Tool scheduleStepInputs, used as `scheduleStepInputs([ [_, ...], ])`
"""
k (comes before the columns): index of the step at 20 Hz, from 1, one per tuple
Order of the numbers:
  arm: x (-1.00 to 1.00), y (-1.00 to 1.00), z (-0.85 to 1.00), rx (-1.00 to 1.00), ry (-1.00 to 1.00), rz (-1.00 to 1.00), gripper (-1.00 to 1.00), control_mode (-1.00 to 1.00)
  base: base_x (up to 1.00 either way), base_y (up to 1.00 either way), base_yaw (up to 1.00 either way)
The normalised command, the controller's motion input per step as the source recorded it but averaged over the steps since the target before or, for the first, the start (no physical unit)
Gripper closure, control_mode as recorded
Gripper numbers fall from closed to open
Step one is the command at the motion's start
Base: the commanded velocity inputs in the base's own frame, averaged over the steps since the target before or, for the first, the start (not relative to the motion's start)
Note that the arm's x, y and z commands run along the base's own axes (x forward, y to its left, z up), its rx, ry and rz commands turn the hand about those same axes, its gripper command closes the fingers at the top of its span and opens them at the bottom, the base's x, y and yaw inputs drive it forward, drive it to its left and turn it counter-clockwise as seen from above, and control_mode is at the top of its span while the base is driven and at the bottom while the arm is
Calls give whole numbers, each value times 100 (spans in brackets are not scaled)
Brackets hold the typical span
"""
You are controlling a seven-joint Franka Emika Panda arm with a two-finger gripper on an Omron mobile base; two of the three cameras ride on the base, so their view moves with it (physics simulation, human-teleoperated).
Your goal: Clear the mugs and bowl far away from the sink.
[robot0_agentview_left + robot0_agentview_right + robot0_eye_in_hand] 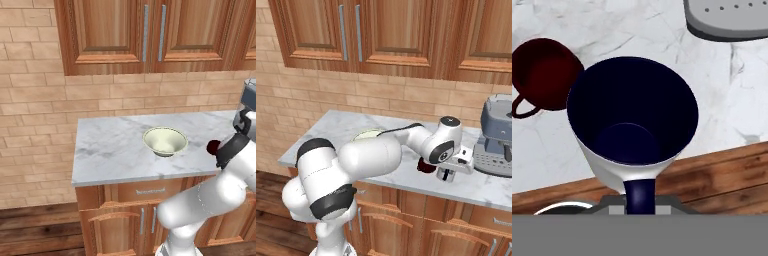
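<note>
On the marble worktop sits the bowl. It is wide and pale cream with a hint of green. Its sides spread out like a cone, and it stands upright near the middle of the worktop, closer to the front edge than to the brick wall.

To the right of the bowl, the dark red mug stands on the marble. It is small and round, with a thin loop handle on one side. In the left base view a bit of it peeks out beside the arm. In the right base view it shows as a dark red spot just under the wrist.

In the hand view a second mug is right in front of the camera. It is white on the outside and deep navy blue inside, with a wide mouth and a smaller bottom. Its blue handle points down toward the gripper. The jaws seem to be closed on this handle, holding the mug above the front edge of the worktop. The red mug is just beside it.

A grey coffee machine stands at the right end of the worktop. Wooden cabinets hang above.
</note>
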Motion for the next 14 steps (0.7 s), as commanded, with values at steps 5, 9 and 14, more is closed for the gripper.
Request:
scheduleStepInputs([
  [5, 23, -13, -48, 0, -2, 0, 100, -100, 0, 0, 0],
  [9, 28, 0, -20, 0, -12, 0, 100, -100, 0, 0, 0],
  [14, 18, 0, -23, -1, -16, 0, 100, -100, 0, 0, 0],
])
